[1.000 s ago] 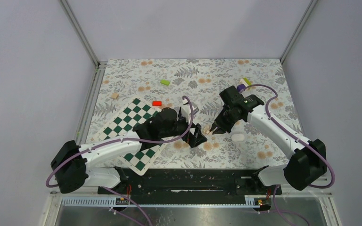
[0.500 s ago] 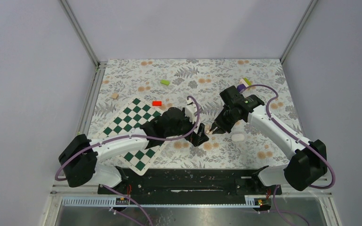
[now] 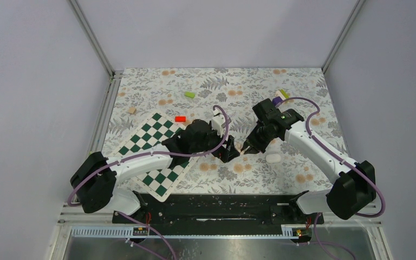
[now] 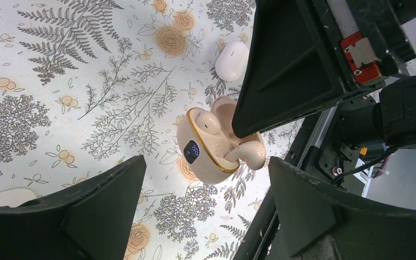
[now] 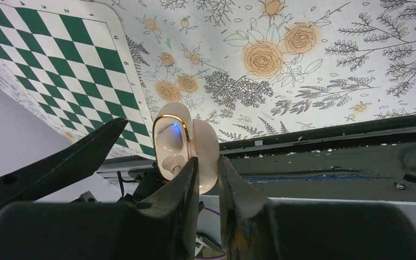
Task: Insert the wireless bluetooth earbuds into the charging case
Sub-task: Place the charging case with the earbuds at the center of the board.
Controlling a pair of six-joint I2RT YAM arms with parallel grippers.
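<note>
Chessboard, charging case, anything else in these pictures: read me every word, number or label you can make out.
Border of the chessboard: tiny printed marks, too small to read.
Small screen on the charging case: glowing blue digits, too blurred to read.
Nothing else in any view carries text that can be read.

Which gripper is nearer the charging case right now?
Right. The right gripper is clamped on the open charging case. The left gripper stands open, with the case ahead between its fingers, not touching it.
</note>
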